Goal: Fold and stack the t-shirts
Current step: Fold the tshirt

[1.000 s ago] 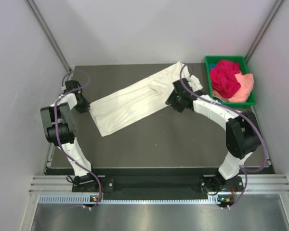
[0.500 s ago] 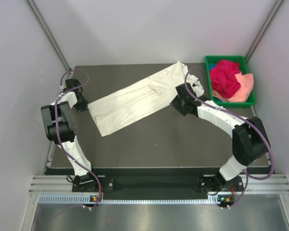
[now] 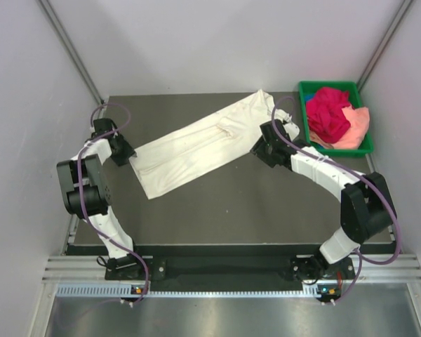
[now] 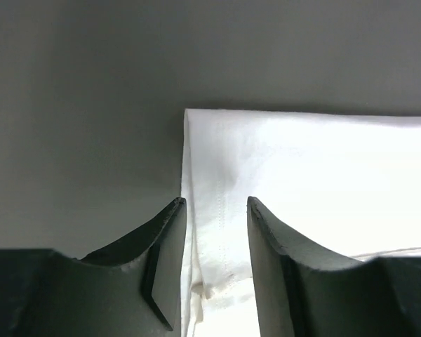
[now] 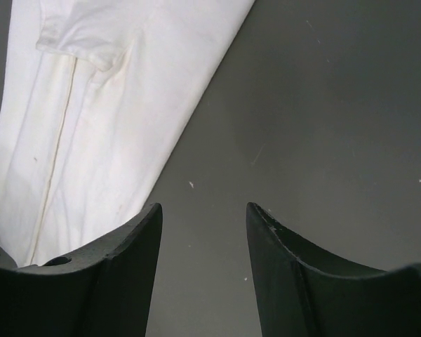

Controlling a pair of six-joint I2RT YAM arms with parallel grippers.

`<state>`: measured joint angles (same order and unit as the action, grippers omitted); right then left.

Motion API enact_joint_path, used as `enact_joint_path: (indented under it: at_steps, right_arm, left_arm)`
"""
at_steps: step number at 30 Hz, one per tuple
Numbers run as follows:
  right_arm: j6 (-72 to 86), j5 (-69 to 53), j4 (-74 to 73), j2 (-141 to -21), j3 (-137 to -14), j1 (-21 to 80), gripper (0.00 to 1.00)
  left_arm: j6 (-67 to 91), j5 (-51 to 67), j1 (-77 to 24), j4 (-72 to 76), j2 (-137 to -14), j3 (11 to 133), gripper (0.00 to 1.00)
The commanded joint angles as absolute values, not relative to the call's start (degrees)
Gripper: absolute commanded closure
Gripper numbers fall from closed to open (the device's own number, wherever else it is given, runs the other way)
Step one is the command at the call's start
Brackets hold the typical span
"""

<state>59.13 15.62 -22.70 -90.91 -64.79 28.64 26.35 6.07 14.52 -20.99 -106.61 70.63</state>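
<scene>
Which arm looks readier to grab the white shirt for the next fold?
Probably left. The left hand has open fingers straddling a hem corner of the cream-white shirt. The right hand is open too, but over bare table beside the shirt's edge.

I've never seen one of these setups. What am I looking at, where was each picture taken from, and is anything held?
Two robot arms are bolted at the near edge of a dark table: the left arm and the right arm. The wide picture comes from a fixed camera above and behind them; the other two come from wrist cameras, looking past each arm's own jaws. A cream-white t-shirt lies stretched slantwise on the table. A green tray at far right holds a magenta-red shirt and a peach-pink shirt, bunched. The left jaws stand apart at the white shirt's corner; the right jaws stand apart over bare table beside it. Nothing looks gripped.
</scene>
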Motion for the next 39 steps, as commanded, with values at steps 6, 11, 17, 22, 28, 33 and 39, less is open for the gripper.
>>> enact_joint_path:
  at_steps: [6,11,17,22,28,33,39]
  right_arm:
    - [57.1,13.7,-18.3,-91.4,-64.1,26.5,0.48]
    - [56.8,12.9,-17.5,-92.5,-63.6,25.2,0.48]
    - [56.1,12.8,-17.4,-93.3,-64.1,23.7,0.48]
    - [56.0,12.4,-17.4,-93.6,-64.7,22.2,0.48]
    - [55.7,12.3,-17.4,-92.8,-64.6,21.8,0.48]
    - [54.4,12.9,-17.6,-92.1,-64.2,21.5,0.48]
    - [51.5,13.9,-18.0,-92.0,-65.0,20.7,0.47]
  left_arm:
    - [24.0,6.8,15.3,-19.8,-109.9,74.6,0.6]
    - [24.9,5.3,15.3,-19.6,-111.8,74.7,0.61]
    - [24.7,0.8,15.0,-20.9,-114.5,75.7,0.6]
    - [23.3,-3.9,14.3,-24.3,-117.0,78.0,0.74]
    - [23.6,-4.9,14.1,-25.0,-117.7,78.3,0.97]
    - [24.3,-7.1,14.0,-26.5,-117.9,78.6,1.0]
    - [25.0,-19.4,14.0,-34.9,-116.2,79.9,1.0]
